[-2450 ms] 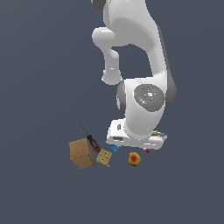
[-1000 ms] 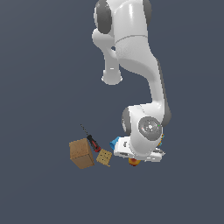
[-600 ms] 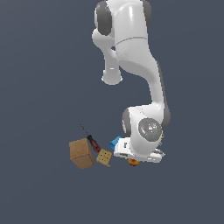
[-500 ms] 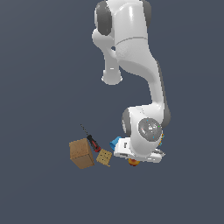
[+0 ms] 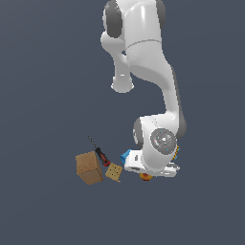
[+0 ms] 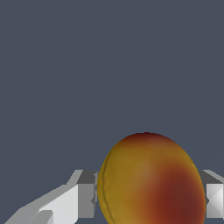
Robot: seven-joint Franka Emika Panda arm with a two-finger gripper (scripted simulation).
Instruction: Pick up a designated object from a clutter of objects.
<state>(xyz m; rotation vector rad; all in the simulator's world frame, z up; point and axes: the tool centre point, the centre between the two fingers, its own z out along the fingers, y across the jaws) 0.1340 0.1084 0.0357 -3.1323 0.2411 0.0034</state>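
Descent is finished: since 2.5 s ago the arm has dropped over the clutter and held for the last second. Left to right: brown cardboard-like cube (image 5: 89, 167), tan cracker square (image 5: 114, 172), yellow-red ball (image 6: 151, 179) between claw (image 6: 148, 199) fingers (image 6: 85, 199), apparently clamped. No legible writing.

Plain dark floor (image 5: 43, 95) (grey-blue)
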